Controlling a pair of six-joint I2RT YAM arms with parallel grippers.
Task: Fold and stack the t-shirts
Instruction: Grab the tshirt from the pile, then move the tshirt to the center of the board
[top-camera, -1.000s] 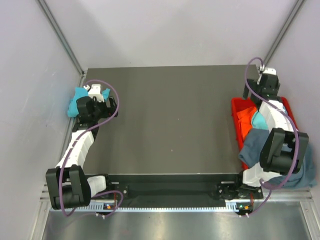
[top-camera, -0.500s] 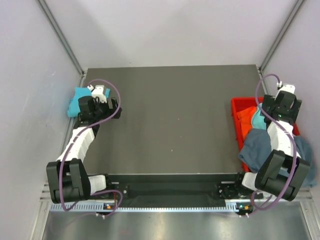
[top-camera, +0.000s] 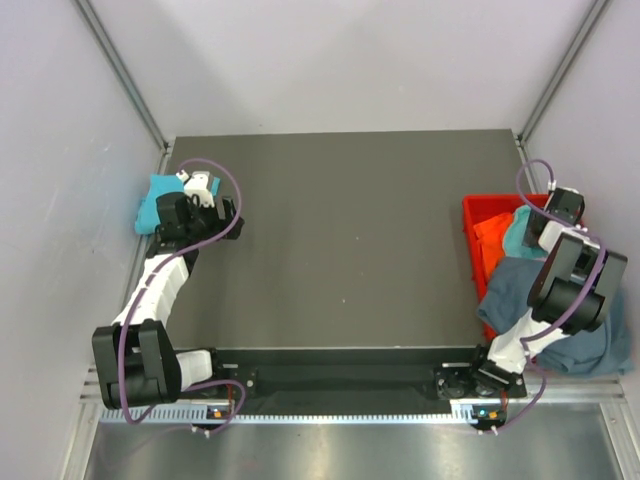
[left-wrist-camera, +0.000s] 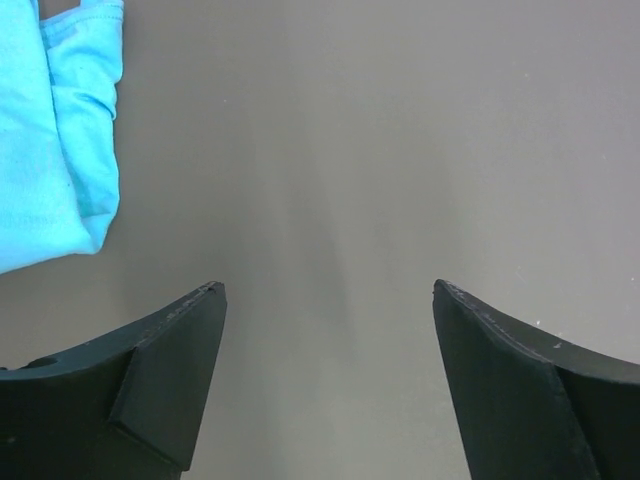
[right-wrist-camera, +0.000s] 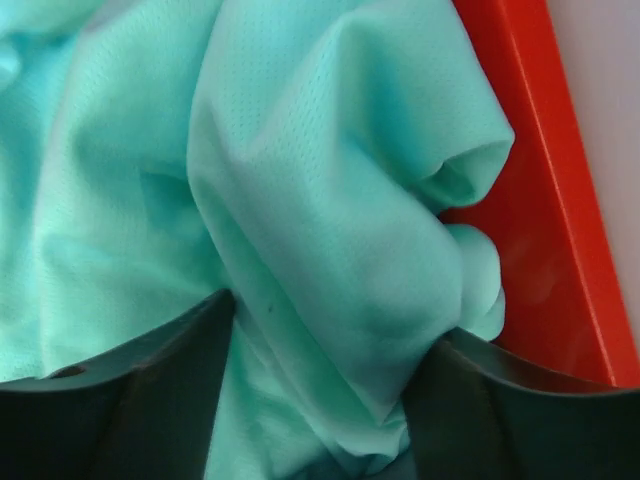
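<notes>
A folded cyan-blue t-shirt (top-camera: 153, 203) lies at the table's left edge; its corner (left-wrist-camera: 50, 140) shows in the left wrist view. My left gripper (left-wrist-camera: 325, 290) hangs open over bare table just right of it, holding nothing. The mint-teal t-shirt (right-wrist-camera: 330, 200) lies crumpled in the red crate (right-wrist-camera: 560, 180). My right gripper (right-wrist-camera: 320, 300) is down in the crate. Its jaws stand apart on either side of a thick fold of that shirt, and both fingers touch the cloth. A slate grey-blue t-shirt (top-camera: 510, 285) hangs over the crate's near edge.
The red crate (top-camera: 478, 212) stands on the table at its right edge with an orange cloth (top-camera: 492, 240) inside. Grey walls with metal posts close in the left, back and right. The dark table (top-camera: 340, 240) lies between the arms.
The right arm swung from the back of the crate down into it, and its jaws have narrowed around the mint-teal fold. The left arm barely moved.
</notes>
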